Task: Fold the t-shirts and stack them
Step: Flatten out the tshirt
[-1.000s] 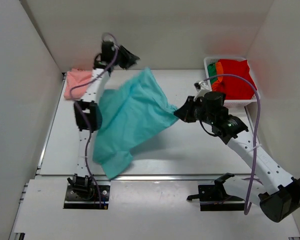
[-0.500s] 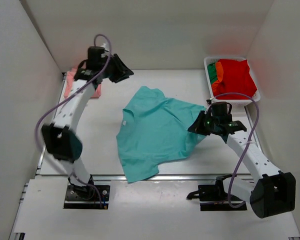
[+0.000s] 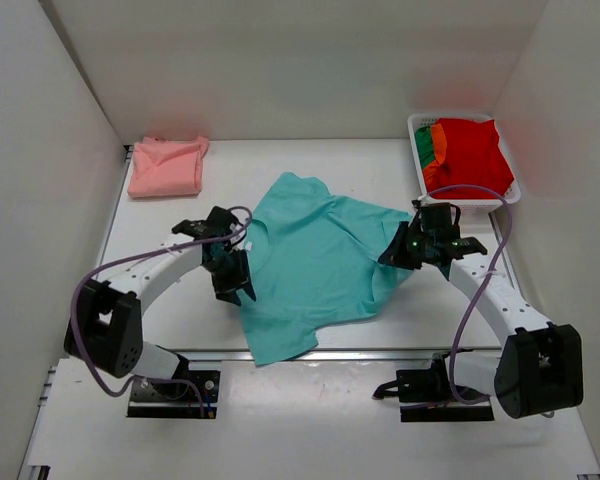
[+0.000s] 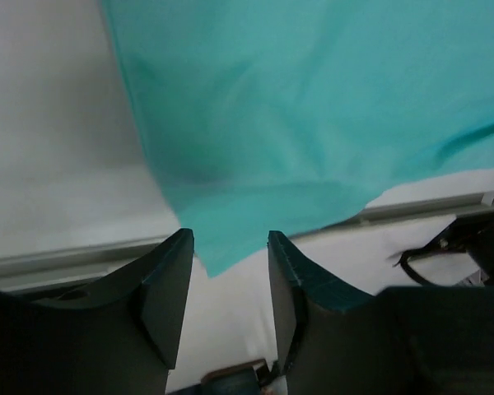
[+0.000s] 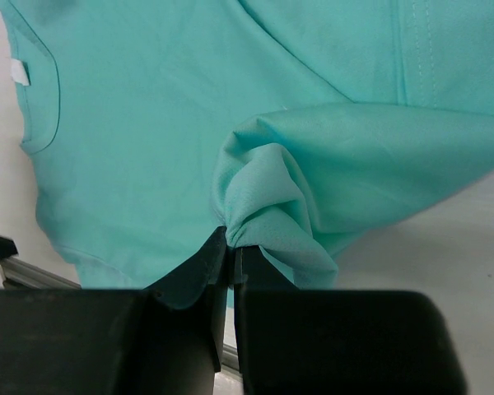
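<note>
A teal t-shirt [image 3: 315, 265] lies spread on the table's middle, rumpled at its right side. My right gripper [image 3: 398, 250] is shut on a bunched fold of it at its right edge [image 5: 267, 206]. My left gripper [image 3: 232, 285] is open and empty, just above the shirt's left edge; the teal cloth [image 4: 313, 107] lies beyond its fingertips. A folded salmon pink t-shirt [image 3: 165, 167] lies at the back left. Red [image 3: 470, 155], orange and green [image 3: 424, 146] shirts sit in the basket.
A white plastic basket [image 3: 417, 122] stands at the back right corner. White walls close in the table on the left, back and right. The table's front edge with a metal rail [image 3: 380, 351] runs just below the teal shirt.
The teal shirt dropped from hanging between the grippers to lying flat. My left gripper let go and swung from the back left down to the shirt's left edge. The right gripper stayed shut on it.
</note>
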Action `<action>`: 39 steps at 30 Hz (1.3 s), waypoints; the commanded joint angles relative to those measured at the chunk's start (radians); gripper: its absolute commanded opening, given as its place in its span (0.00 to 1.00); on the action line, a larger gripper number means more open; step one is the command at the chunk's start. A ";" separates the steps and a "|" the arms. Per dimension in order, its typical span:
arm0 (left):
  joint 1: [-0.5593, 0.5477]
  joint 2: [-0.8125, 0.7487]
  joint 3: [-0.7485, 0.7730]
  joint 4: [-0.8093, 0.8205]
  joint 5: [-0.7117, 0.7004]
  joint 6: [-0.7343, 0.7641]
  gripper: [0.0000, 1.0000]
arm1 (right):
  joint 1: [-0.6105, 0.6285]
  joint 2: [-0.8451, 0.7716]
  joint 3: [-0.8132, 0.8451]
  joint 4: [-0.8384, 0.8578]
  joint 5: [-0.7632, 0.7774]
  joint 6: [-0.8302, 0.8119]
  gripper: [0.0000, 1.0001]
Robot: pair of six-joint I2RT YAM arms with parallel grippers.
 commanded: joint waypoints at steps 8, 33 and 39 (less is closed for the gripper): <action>-0.055 -0.229 -0.188 -0.039 0.189 -0.044 0.58 | -0.002 0.033 0.033 0.048 0.037 -0.022 0.00; -0.221 0.049 -0.213 0.055 0.173 -0.050 0.62 | -0.032 -0.045 -0.037 0.033 0.043 -0.022 0.00; -0.257 0.013 -0.242 0.012 0.166 -0.053 0.65 | -0.042 -0.059 -0.045 0.034 0.040 -0.021 0.00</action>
